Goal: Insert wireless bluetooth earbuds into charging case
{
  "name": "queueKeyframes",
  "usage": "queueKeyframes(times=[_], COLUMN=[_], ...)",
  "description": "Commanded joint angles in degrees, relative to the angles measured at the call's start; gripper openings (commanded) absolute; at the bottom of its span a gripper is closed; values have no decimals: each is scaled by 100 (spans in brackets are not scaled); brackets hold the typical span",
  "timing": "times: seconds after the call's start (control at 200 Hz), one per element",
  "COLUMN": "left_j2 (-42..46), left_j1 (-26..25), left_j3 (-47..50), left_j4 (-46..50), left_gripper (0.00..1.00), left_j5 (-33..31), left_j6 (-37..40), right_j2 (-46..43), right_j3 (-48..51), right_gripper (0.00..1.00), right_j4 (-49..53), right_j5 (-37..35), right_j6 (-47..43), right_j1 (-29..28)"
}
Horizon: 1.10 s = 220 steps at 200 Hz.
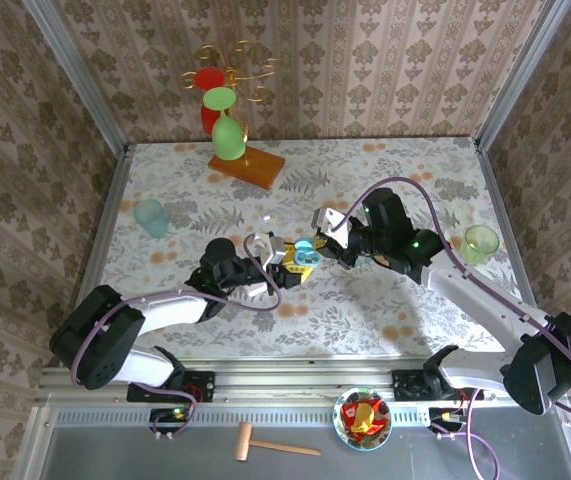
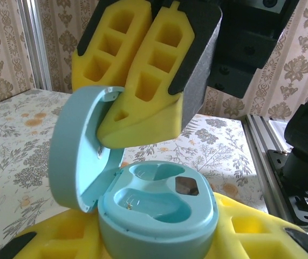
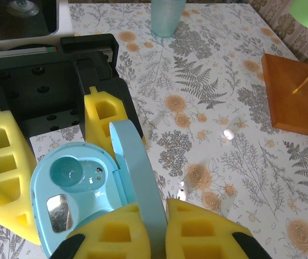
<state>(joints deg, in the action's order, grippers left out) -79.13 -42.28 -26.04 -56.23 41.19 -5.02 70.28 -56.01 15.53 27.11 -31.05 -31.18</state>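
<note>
Case sits open mid-table in the top view between left gripper and right gripper, bare table all round, cup well apart. Left wrist view: left gripper clasps the base, wells empty; best kept level. Right wrist view: right gripper pinches the lid, and a white earbud lies loose beyond, so one claw should release to fetch it.

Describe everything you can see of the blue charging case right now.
The charging case is pale blue, smooth plastic and pebble-shaped, held between both grippers. Its hinged lid stands open and upright, pinched by the right gripper; the left gripper clamps its base. Both moulded wells look empty; one shows a shiny patch.
</note>
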Motion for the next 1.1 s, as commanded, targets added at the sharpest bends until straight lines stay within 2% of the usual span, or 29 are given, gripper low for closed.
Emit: queueKeyframes(times=[0.0, 0.115, 0.28, 0.38, 0.6, 0.745, 0.88, 1.005, 1.095], left_j2=[-58, -66, -70, -82, -120, -77, -43, -40, -23], left_j1=[13, 25, 65, 102, 253, 319, 379, 422, 431], left_j3=[-164, -154, -90, -47, 53, 98, 134, 143, 157], left_j4=[-218, -260, -323, -391, -684, -740, -775, -829, -846], left_gripper=[35, 34, 34, 34, 34, 34, 34, 34, 34], left_j5=[110, 131, 175, 162, 173, 200, 258, 313, 339], left_j6=[-10, -17, -48, -82, -234, -272, -265, -296, -323], right_j2=[-163, -195, -302, -462, -1019, -1335, -1336, -1019, -577], right_j3=[-12, -23, 26, 140, 713, 1075, 1522, 1699, 1503], right_gripper=[13, 26, 62, 73, 81, 88, 85, 82, 78], right_j4=[-8, -14, -85, -186, -1101, -1532, -1764, -1510, -901], right_j5=[-22, -5, 46, 185, 475, -424, -1163, -1574, -2013], right_j6=[104, 167, 316, 416, 1520, 2937, 4170, 4646, 4666], right_j1=[-29, -29, -4, 71, 479, 787, 1233, 1489, 1510])
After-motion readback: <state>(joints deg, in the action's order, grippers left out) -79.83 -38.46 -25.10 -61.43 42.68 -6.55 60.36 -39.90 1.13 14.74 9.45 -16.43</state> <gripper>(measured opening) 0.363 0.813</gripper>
